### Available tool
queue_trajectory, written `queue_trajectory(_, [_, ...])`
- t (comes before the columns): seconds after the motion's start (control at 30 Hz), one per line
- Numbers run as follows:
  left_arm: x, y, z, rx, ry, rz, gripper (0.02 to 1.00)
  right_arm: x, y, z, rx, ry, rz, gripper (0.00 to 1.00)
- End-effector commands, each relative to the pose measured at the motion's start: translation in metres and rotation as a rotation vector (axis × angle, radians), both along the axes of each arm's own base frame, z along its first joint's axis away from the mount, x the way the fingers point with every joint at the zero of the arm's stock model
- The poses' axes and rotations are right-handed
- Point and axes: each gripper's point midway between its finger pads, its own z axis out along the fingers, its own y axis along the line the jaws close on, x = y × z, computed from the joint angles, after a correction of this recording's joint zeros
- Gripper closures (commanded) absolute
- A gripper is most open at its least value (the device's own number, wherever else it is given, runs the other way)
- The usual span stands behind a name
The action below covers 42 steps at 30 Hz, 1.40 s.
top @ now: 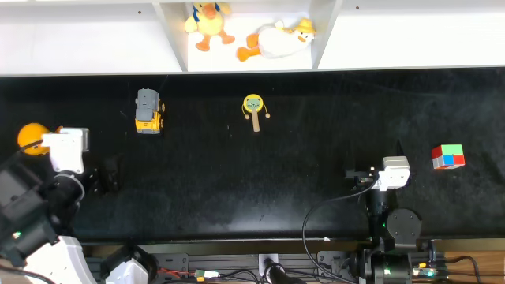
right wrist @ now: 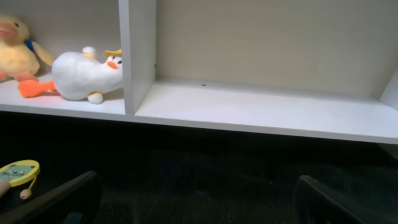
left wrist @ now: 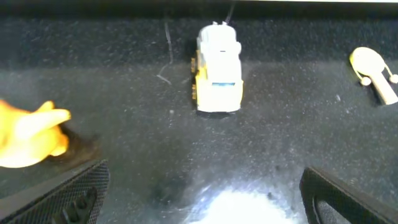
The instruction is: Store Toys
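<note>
- Step in hand (my judgement): the left end effector [left wrist: 204, 171], released and empty, is lined up on the toy truck [left wrist: 217, 68].
- To do it well: advance straight, keep the truck centred between the fingers, and clench across its narrow sides. Avoid the orange toy [left wrist: 28, 134] just beside one finger.
- Truck stands on the tabletop [left wrist: 298, 112] ahead of the end effector, not touching it.
- Right end effector [right wrist: 196, 177] is released and faces the shelf [right wrist: 261, 109].
</note>
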Motion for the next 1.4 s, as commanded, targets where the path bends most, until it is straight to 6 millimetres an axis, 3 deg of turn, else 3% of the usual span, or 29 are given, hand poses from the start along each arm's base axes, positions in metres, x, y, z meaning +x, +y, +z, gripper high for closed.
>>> queue_trajectory(0.03, [-0.002, 0.015, 0.024, 0.079, -0.120, -0.054, 0.023, 0.000, 0.000, -0.004, 0.008, 0.002, -0.005, 0.005])
queue_trajectory(0.27, [-0.016, 0.045, 0.031, 0.133, -0.109, 0.017, 0.025, 0.000, 0.000, -0.004, 0.008, 0.002, -0.005, 0.005])
queue_trajectory(0.63, [-0.031, 0.108, 0.036, 0.179, 0.076, 0.134, 0.025, 0.000, 0.000, -0.004, 0.008, 0.002, -0.005, 0.005])
queue_trajectory(0.97, [-0.035, 0.155, 0.007, 0.213, 0.166, 0.141, 0.020, 0.000, 0.000, -0.004, 0.008, 0.002, -0.005, 0.005])
queue_trajectory(1.4, [-0.022, 0.156, 0.003, 0.154, 0.108, 0.119, 0.020, 0.000, 0.000, -0.004, 0.008, 0.002, -0.005, 0.005])
